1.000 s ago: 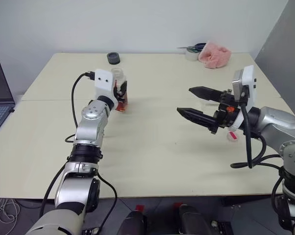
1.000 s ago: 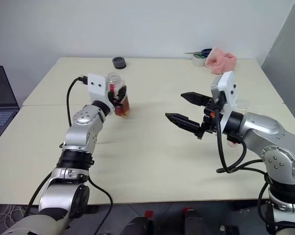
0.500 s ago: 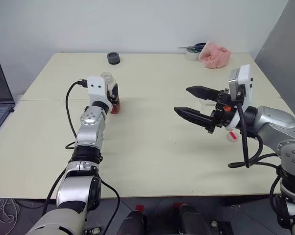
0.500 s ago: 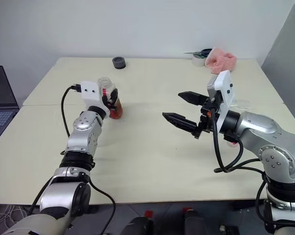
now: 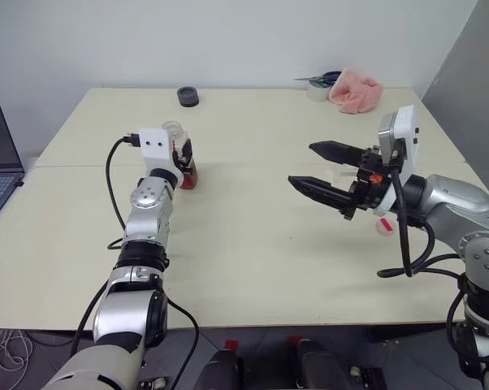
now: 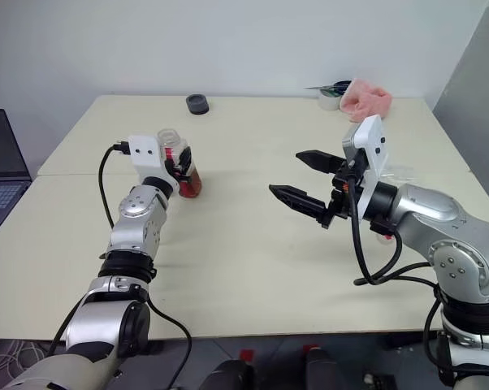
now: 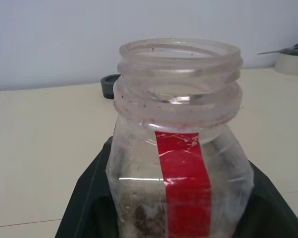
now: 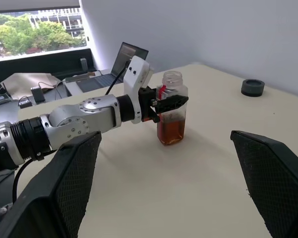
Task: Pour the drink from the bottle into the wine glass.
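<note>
Left gripper (image 6: 182,162) clamped on the bottle (image 6: 186,169), black fingers (image 8: 171,103) pressing its sides about mid-height. Bottle upright, long axis vertical, open mouth pointing straight up, no cap on the threaded neck. Standing on or just above the table (image 6: 244,260); contact with the surface cannot be told. Placed at about ten o'clock from the table's middle, in the left half. Red label strip (image 7: 183,183) running vertically down one face, seen head-on in the left wrist view. Drink (image 8: 171,130) amber-brown, filling roughly the lower third of the bottle, level surface.

Right gripper (image 6: 297,180) spread wide, holding nothing, hovering above the table at about three o'clock, well apart from the bottle, fingers aimed leftward toward it. Fingers stacked one farther, one nearer, both roughly level.

Dark round cap-like object (image 6: 197,103) lying near the far edge at about eleven o'clock, beyond the bottle. Pink cloth (image 6: 365,97) at the far right corner, about one o'clock, with a tape roll (image 6: 330,99) and scissors (image 6: 332,86) just beside it. Laptop (image 6: 1,175) off the table's left edge at nine o'clock.
</note>
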Motion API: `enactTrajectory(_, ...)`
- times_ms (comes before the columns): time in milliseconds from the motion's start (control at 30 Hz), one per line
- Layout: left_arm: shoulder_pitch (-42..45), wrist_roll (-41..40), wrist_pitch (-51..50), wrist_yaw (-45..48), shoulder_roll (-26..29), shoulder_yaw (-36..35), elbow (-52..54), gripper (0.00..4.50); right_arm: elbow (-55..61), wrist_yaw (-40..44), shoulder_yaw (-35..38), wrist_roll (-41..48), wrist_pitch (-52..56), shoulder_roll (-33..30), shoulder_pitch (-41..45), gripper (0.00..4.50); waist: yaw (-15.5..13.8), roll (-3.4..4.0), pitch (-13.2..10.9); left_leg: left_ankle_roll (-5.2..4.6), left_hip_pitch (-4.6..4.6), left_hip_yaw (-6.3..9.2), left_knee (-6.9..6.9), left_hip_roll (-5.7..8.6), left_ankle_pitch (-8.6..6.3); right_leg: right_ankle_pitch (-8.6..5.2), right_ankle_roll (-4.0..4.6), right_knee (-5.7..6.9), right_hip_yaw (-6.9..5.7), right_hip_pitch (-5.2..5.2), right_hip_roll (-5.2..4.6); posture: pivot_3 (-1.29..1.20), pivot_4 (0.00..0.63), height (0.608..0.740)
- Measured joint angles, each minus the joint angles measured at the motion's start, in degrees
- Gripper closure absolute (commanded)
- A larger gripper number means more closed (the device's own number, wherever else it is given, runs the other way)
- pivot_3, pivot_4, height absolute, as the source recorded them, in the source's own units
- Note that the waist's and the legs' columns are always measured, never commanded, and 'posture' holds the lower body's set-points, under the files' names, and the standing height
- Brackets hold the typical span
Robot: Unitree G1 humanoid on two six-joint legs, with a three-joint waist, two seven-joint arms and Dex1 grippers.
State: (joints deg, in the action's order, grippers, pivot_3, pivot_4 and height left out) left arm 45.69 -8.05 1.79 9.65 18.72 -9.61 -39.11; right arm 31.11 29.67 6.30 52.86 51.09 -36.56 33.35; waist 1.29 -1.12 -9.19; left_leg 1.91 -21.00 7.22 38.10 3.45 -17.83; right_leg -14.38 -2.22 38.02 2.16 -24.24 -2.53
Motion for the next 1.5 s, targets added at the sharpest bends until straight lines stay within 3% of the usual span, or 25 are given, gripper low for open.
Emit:
enactTrajectory(200, 0.01, -0.99, -0.33, 0.27, 0.03, -1.22, 0.02, 0.43, 0.00, -0.28, -0.70, 0.00, 0.00, 0.23, 0.00, 0.00, 0.04, 0.00, 0.00, 0.00, 0.00, 0.00, 0.00, 0.00, 0.00, 0.00, 0.00, 0.01, 0.00, 0.00, 0.00, 0.00, 0.150, 0.740)
enactTrajectory(267, 0.01, -0.99, -0.40, 0.60, 0.03, -1.48, 0.02, 0.06, 0.00, -0.45, -0.70, 0.00, 0.00, 0.31, 0.00, 0.00, 0.03, -0.01, 0.01, 0.00, 0.00, 0.00, 0.00, 0.00, 0.00, 0.00, 0.00, 0.00, 0.00, 0.00, 0.00, 0.00, 0.150, 0.740)
enactTrajectory(900, -7.01, -1.09, -8.28, 2.18, -1.72, -1.93, 10.73, 0.06, 0.01, -2.54, -0.56, 0.01, -0.18, 1.52, -1.96, 0.00, 0.06, -0.01, 0.01, 0.00, 0.01, 0.00, 0.00, 0.00, 0.00, 0.00, 0.00, 0.01, 0.03, 0.01, -0.01, 0.00, 0.150, 0.740)
enactTrajectory(1133, -14.66, -1.03, -14.72, 0.22, -4.27, -1.85, 22.31, 0.06, 0.69, -5.02, -0.22, 0.01, -0.29, 2.71, -4.53, 0.00, 0.12, -0.01, 0.02, 0.00, 0.02, 0.01, 0.00, -0.02, 0.00, 0.00, 0.00, 0.03, 0.07, 0.01, 0.00, 0.00, 0.150, 0.740)
enactTrajectory(1367, -26.20, -0.91, -23.22, -2.33, -5.39, -0.50, 41.98, 0.06, 3.26, -9.94, 1.57, 0.03, -0.38, 5.26, -11.34, 0.00, -0.04, -0.02, 0.03, 0.00, 0.04, 0.01, 0.00, -0.02, 0.00, 0.00, 0.00, 0.02, 0.13, 0.06, -0.01, 0.00, 0.150, 0.740)
enactTrajectory(1500, -27.95, -3.63, -26.65, 4.60, -3.14, 4.00, 49.10, 0.06, 3.54, -14.89, 1.36, -4.46, -0.81, 6.98, -15.63, 0.00, -0.34, -0.04, 0.05, 0.00, 0.05, 0.02, 0.04, -0.02, 0.00, 0.00, 0.00, 0.05, 0.09, 0.11, 0.02, 0.00, 0.150, 0.740)
